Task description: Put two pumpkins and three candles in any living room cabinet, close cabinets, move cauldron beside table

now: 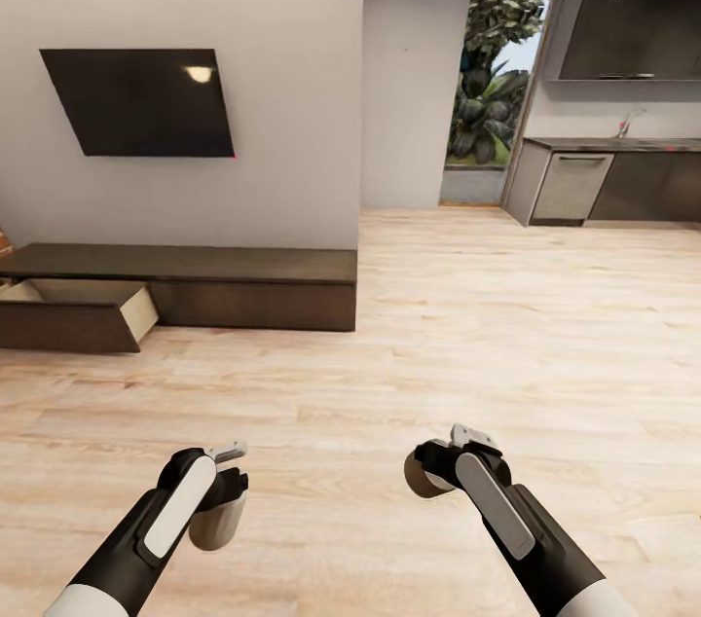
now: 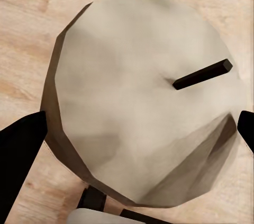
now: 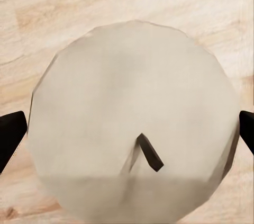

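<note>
- You're standing on a pale wood plank floor (image 1: 419, 344) in an open-plan room, and it's running all the way back to a kitchen at the far right.
- The long dark-brown cabinet (image 1: 243, 281) is sitting low against the light grey wall at your left, right under a wall-mounted TV (image 1: 141, 101).
- One drawer (image 1: 73, 310) at the cabinet's left end is hanging open, showing a pale beige inside; the fronts further along to the right are sitting flush.
- Way back you're looking at grey kitchen units (image 1: 584, 179) with a dark wall cabinet above, plus a tall window (image 1: 492, 72) with green plants behind it.
- Your left gripper (image 1: 222, 490) is hovering low over the floor, clamped around a candle (image 2: 143, 97). In the left wrist view it's a stubby, faceted beige cylinder with a short dark wick poking out off-centre, and the black fingers (image 2: 18, 150) are pressing in on both sides of it.
- Your right gripper (image 1: 438, 466) is doing the same, squeezing a second candle (image 3: 132, 123). From the right wrist view it's looking like a pale round top with a little bent dark wick, and the fingertips (image 3: 10, 131) are sitting tight against its rim at both edges.
- Both candles are up off the floor in your grippers, well apart from the cabinet and that open drawer.
</note>
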Available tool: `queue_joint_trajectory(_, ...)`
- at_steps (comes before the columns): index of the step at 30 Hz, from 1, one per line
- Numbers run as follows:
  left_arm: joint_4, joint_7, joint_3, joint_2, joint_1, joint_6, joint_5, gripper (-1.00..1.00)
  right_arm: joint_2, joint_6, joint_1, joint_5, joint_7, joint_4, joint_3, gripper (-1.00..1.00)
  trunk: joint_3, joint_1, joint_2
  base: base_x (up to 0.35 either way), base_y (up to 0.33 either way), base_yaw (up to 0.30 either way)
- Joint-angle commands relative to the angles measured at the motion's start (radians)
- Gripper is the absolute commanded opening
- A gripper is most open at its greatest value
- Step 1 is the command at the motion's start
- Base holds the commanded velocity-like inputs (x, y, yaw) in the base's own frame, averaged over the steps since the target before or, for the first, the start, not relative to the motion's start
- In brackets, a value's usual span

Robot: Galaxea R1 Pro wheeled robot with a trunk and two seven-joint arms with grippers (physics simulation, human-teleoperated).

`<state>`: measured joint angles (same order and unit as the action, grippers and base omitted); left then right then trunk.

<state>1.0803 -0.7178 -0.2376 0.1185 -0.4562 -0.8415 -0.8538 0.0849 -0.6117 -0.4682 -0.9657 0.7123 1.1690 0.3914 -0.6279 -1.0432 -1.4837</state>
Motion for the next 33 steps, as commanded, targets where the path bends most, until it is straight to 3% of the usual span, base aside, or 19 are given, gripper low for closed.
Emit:
queue_joint_trajectory(1,0.001,-0.011,-0.003,0.001,-0.001,-0.001,-0.008,-1.00,0.001,0.000,-0.001,-0.007,0.009,0.001,0.003,-1.00,-0.001,-0.001,-0.001,0.331,0.000,0.000)
queue_joint_trajectory(33,0.001,-0.011,-0.006,0.001,-0.001,-0.001,-0.009,-1.00,0.001,0.000,-0.001,-0.007,0.009,0.007,0.003,-1.00,-0.001,-0.001,-0.001,0.331,0.000,0.000)
